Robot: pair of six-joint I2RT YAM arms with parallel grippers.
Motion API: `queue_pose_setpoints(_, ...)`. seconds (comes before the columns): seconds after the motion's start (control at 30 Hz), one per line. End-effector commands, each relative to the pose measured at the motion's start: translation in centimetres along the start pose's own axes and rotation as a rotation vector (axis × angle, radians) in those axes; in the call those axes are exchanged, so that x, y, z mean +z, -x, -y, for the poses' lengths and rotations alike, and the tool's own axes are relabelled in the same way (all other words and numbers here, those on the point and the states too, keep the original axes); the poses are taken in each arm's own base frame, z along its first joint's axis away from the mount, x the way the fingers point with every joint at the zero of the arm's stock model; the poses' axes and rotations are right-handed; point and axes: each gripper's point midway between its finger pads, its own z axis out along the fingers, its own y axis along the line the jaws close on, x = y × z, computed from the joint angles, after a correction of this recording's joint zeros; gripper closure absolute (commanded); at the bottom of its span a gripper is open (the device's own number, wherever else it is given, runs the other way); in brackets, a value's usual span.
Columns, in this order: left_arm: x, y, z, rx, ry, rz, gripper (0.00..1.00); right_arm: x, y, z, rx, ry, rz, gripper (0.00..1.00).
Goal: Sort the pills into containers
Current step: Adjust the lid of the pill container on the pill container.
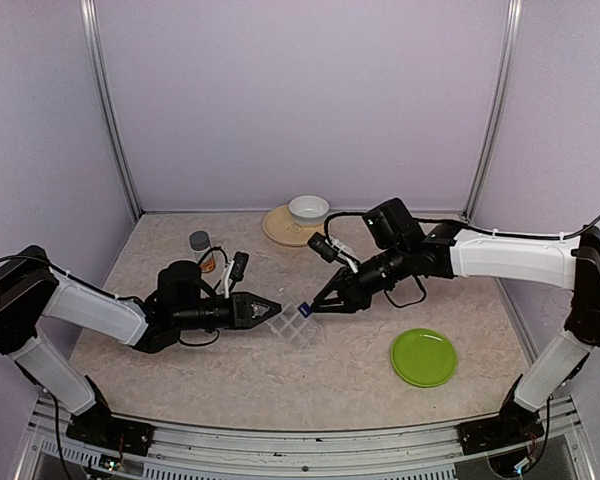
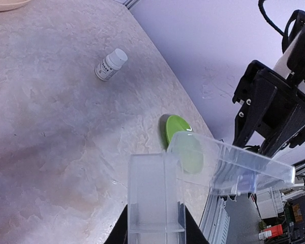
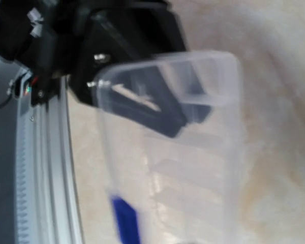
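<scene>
The containers are one clear compartmented pill box (image 1: 298,331) in the middle of the table. My left gripper (image 1: 276,309) is shut on its left end; in the left wrist view the box body (image 2: 153,185) runs out from between the jaws. The hinged lid (image 2: 234,163) stands raised off the box. My right gripper (image 1: 313,309) is at the lid's blue tab (image 1: 305,310) and opening. The right wrist view is blurred and shows the clear lid (image 3: 193,152) and the blue tab (image 3: 124,221). No pills show in any view.
A green plate (image 1: 423,357) lies at the front right, also seen as the green plate (image 2: 177,131). A white bowl (image 1: 308,208) sits on a tan plate (image 1: 278,229) at the back. A grey-capped bottle (image 1: 199,241) stands back left. A small white bottle (image 2: 111,64) lies on the table.
</scene>
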Motion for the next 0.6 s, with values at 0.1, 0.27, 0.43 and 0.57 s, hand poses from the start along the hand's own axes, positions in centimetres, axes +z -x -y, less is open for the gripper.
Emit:
queue_pose_setpoints(0.1,0.2,0.7,-0.1,-0.019,0.008,0.031,0.79,-1.7,0.6,2.3,-0.007,-0.175,0.008,0.37)
queue_pose_setpoints(0.27,0.3,0.6,-1.0,-0.042,0.056,0.022,0.79,-2.4,0.7,3.3,-0.018,-0.261,0.004,0.15)
queue_pose_setpoints(0.43,0.4,0.7,-1.6,-0.066,0.087,0.025,0.79,-1.5,1.0,1.6,-0.097,-0.28,0.0,0.0)
queue_pose_setpoints(0.57,0.4,0.8,-1.6,-0.071,0.085,0.03,0.79,0.5,0.4,1.2,-0.138,-0.332,-0.039,0.0)
